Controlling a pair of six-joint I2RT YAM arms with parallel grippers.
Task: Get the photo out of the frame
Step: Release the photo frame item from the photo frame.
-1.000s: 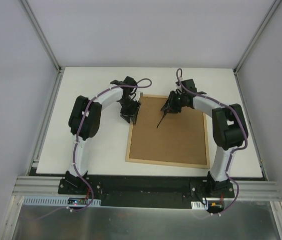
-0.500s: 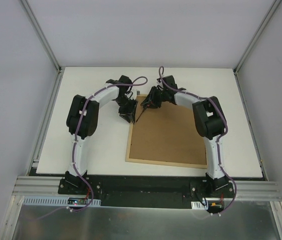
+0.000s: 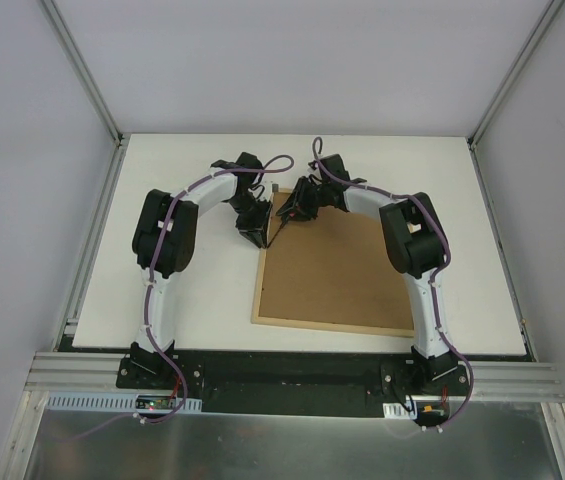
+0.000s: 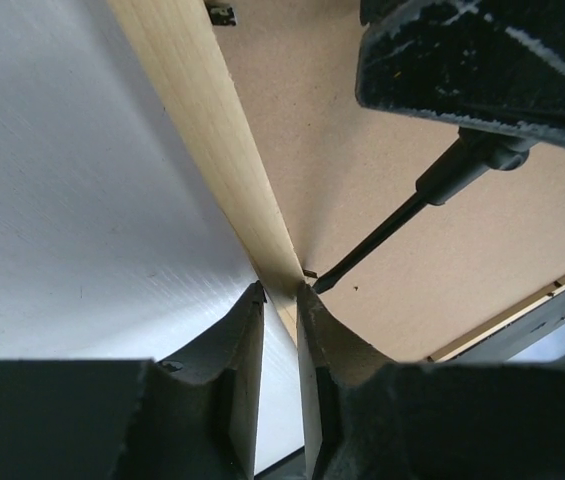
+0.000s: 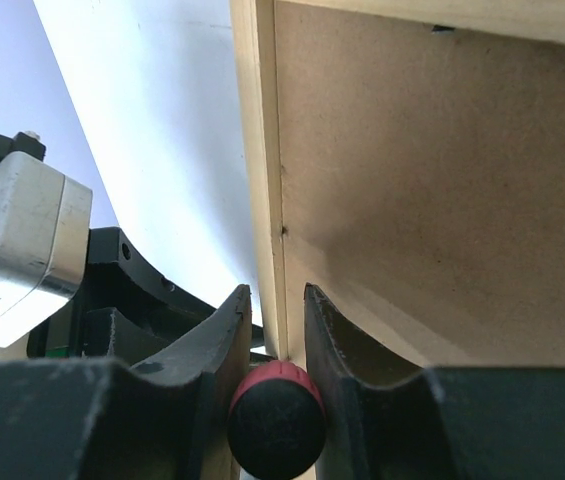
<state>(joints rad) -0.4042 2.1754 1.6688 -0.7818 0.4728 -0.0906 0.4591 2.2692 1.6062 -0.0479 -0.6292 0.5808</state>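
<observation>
frame (image 3: 337, 262): lying flat on the white bench (image 3: 192, 300), back side up, sitting right of centre between the two arms

back board (image 5: 442, 180): plain brown fibreboard, fills the whole inside of the light wood rails

photo: can't see it from any camera, only the brown back is showing

left pincer (image 4: 280, 292): down at the frame's left rail (image 4: 202, 130) near the far corner. The fingers are drawn in tight, one on each side of the rail, and as far as I can see both tips are against the wood, so it's pinching that rail

right pincer (image 5: 272, 295): reaching across from the right over the far-left corner of the frame, clamped on a screwdriver (image 5: 275, 410). The red-and-black butt of the handle is wedged between the two fingers

screwdriver shaft (image 4: 392, 225): thin and black, slanting down to the seam where the back board meets the left rail. Its tip ends just beside the left fingertips

small dark clip (image 5: 442, 28): at the edge of the back board by the far rail, too small to make out
</observation>
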